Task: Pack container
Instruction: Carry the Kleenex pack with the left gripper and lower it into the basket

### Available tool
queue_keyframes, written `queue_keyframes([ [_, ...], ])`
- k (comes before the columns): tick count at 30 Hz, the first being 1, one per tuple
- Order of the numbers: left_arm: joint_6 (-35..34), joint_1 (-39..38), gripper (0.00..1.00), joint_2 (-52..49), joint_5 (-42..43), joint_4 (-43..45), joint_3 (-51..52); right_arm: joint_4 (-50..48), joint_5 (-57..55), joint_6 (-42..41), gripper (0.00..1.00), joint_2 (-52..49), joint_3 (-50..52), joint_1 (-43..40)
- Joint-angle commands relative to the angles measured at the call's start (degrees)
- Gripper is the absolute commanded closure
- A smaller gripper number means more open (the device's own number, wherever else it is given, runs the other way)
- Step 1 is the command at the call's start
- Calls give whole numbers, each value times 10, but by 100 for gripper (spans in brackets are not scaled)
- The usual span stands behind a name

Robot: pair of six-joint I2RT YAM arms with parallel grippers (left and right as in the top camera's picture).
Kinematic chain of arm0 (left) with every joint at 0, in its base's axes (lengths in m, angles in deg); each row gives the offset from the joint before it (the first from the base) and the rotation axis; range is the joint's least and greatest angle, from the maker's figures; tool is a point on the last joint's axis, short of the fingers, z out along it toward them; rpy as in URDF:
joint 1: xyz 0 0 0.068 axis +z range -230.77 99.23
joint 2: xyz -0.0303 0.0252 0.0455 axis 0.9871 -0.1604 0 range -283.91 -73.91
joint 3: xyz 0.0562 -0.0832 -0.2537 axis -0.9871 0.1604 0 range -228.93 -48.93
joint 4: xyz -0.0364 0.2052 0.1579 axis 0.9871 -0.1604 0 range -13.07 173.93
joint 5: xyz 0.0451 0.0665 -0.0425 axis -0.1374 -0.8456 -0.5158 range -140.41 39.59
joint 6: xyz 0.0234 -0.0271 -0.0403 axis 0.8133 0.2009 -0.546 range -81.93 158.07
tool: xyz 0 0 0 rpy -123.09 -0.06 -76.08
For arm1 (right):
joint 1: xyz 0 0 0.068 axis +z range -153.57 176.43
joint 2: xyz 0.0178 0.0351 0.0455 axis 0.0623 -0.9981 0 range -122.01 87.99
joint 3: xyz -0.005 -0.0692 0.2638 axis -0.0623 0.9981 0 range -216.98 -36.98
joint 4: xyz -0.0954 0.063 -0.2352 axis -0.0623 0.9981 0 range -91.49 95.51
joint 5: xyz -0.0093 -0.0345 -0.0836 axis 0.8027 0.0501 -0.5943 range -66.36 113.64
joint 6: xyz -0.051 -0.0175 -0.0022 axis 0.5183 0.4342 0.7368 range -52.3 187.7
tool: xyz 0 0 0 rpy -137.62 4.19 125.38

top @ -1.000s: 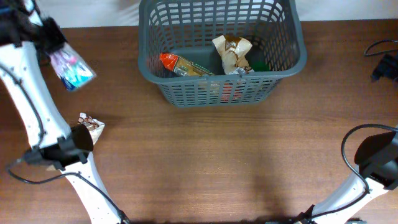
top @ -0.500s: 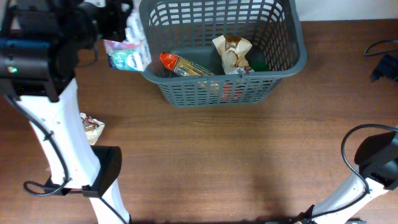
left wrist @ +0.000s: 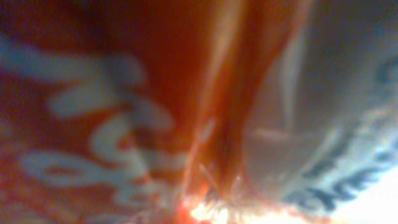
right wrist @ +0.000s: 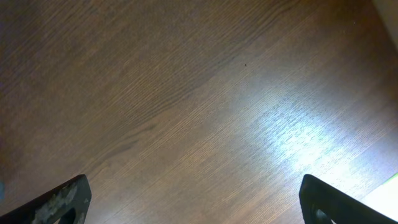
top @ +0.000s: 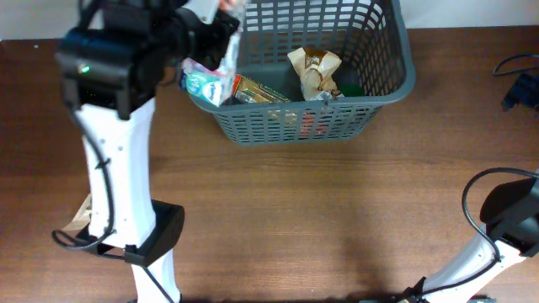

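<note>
step: drop-off phase, I'd say. L gripper (top: pixel 217 35) is at the basket (top: pixel 406 67) left rim w/ a pouch (top: pixel 206 82) hanging under it
L grip state: closed on the pouch by the look of it. Fingers themselves not visible; L wrist cam is all blurred pouch (left wrist: pixel 155 112), orange + white print
pouch pos: straddles the rim wall, lower part looks outside/over the wall, not clearly inside yet
next: prob. needs to carry further right so the pouch clears the rim, then let go over the bare bottom. Release here and it could catch on the rim or slide down outside
progress: partway, a few items in, at least one out

around, near → far:
R gripper (right wrist: pixel 196 202): wide apart, empty, tips at the frame's bottom corners, only bare table (right wrist: pixel 205 93) below. R arm (top: pixel 505 223) parked at near right, well apart from the basket, no conflict
stray wrapper (top: pixel 80 215): on the table near left, half hidden behind the L arm (top: pixel 114 168). Likely next pick
basket: far centre of the table, upright
inside: orange pack (top: pixel 257 90) at left, right below the pouch's way in; tan wrapper (top: pixel 313 69) mid; green item (top: pixel 349 87) beside it, mostly hidden
blockers: the rim itself + orange pack under the drop spot, pouch may land on top, prob. fine
cable (top: pixel 515 71): far right edge, clear of the work
</note>
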Motion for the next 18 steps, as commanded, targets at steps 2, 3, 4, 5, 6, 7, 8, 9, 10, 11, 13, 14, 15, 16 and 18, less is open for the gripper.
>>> queue_keyframes([
  [2,59,-24,98,0,-4,30,60,0,1,-3,1,-1,3,-1],
  [3,60,-25,98,0,-4,40,74,0,1,-3,1,-1,3,-1],
  [4,60,-26,98,0,-4,53,89,0,1,-3,1,-1,3,-1],
  [5,60,-26,98,0,-4,67,103,0,1,-3,1,-1,3,-1],
  [6,60,-26,98,0,-4,82,118,0,1,-3,1,-1,3,-1],
  [7,60,-26,98,0,-4,95,130,0,1,-3,1,-1,3,-1],
  [8,60,-26,98,0,-4,107,140,0,1,-3,1,-1,3,-1],
  [9,60,-26,98,0,-4,119,150,0,1,-3,1,-1,3,-1],
  [10,60,-26,98,0,-4,131,160,0,1,-3,1,-1,3,-1],
  [11,60,-26,98,0,-4,144,171,0,1,-3,1,-1,3,-1],
  [13,57,-26,98,-1,-4,161,186,0,1,-3,1,-1,3,-1],
  [14,56,-26,98,-2,-4,170,193,0,1,-3,1,-1,3,-1],
  [15,51,-26,98,-2,-4,178,200,0,1,-3,1,-1,3,-1],
  [16,44,-26,98,-2,-4,186,208,0,1,-3,1,-1,3,-1],
  [18,33,-26,98,-3,-4,207,226,0,1,-3,1,-1,3,0],
])
